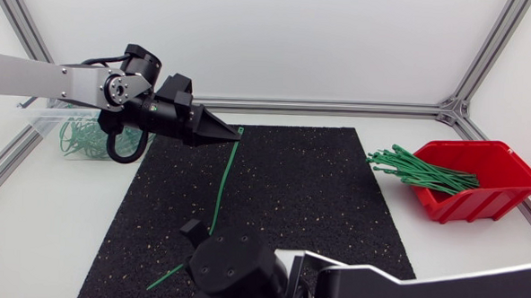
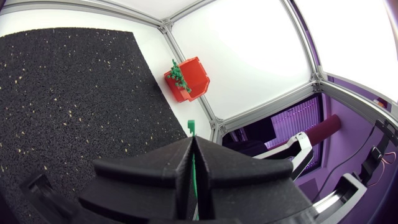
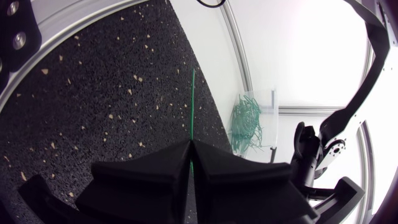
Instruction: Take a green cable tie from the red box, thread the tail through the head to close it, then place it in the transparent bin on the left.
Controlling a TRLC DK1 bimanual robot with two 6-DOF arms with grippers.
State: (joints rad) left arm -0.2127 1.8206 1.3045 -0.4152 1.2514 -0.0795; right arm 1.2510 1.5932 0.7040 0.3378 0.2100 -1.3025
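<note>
A green cable tie [image 1: 226, 179] is stretched out over the black mat [image 1: 308, 205] between my two grippers. My left gripper [image 1: 231, 130] is shut on its head end, and the head [image 2: 191, 127] pokes out just past the fingertips. My right gripper [image 1: 201, 237], at the mat's near edge, is shut on the strap lower down. The tail [image 3: 193, 106] runs straight ahead from it and ends free over the mat. The red box [image 1: 481, 182] with several green ties [image 1: 419, 170] sits at the right. The transparent bin [image 1: 76, 133] stands at the left behind my left arm.
The bin [image 3: 250, 123] holds several closed green ties. Some ties in the red box [image 2: 187, 78] stick out over its left rim. Aluminium frame rails [image 1: 339, 106] run along the table's back and sides.
</note>
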